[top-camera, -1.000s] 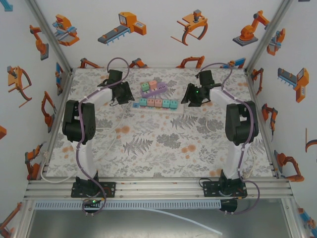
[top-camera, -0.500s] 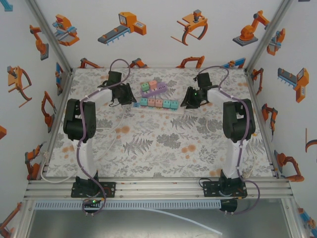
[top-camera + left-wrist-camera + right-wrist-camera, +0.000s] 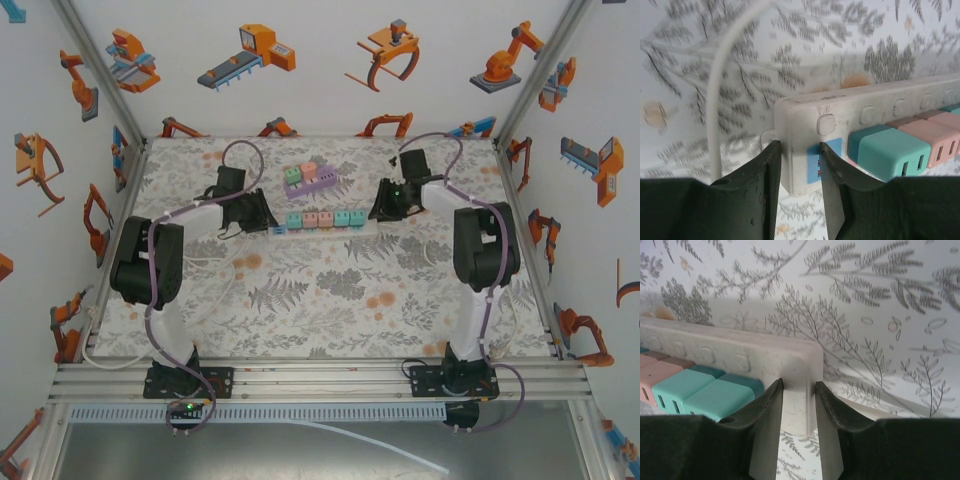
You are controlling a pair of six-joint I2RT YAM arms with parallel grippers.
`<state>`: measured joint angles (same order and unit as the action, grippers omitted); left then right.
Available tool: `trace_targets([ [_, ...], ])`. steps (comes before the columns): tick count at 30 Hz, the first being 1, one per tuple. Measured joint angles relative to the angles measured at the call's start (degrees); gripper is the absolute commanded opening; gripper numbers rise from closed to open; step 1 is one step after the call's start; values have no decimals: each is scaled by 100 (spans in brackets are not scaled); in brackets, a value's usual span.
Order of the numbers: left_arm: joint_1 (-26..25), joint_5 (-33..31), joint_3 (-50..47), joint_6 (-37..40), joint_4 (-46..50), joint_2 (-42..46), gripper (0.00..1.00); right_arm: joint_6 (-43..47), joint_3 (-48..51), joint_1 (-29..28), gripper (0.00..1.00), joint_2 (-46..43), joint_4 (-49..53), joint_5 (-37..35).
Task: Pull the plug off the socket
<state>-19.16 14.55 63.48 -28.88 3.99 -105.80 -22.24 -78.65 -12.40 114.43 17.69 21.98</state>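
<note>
Top external: power strip dragged nearer, left gripper and right gripper now pinching its ends; plugs still seated, only braced.

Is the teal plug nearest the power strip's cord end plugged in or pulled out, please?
Plugged in: the teal plug sits flush against the power strip in the left wrist view, no prongs showing.

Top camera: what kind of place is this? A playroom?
Probably a robot test booth: walls covered in robot pictures, an aluminium frame, and a left arm and right arm bolted by a table, at a power strip.
</note>
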Motion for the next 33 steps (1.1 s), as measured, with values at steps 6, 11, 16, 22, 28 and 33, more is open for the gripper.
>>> trace_targets([
  [6,-404,-157,-994,-236,-127,822,37,48,1425,-20,30,-1115,-63,-50],
  [11,-852,-437,-1716,-424,28,1585,37,-101,2625,-142,30,-2146,-238,-184],
  [16,-1032,-706,-1954,-529,468,2024,37,-291,3123,-442,29,-2664,-269,-367],
  [22,-1075,-782,-2096,-562,807,2312,39,-704,3746,-693,30,-3270,-468,-472],
  [28,-1158,-811,-2096,-616,968,2354,44,-949,3963,-785,38,-3713,-317,-579],
  [33,-1200,-907,-2096,-616,1239,2634,47,-940,3755,-828,43,-4214,90,-763],
])
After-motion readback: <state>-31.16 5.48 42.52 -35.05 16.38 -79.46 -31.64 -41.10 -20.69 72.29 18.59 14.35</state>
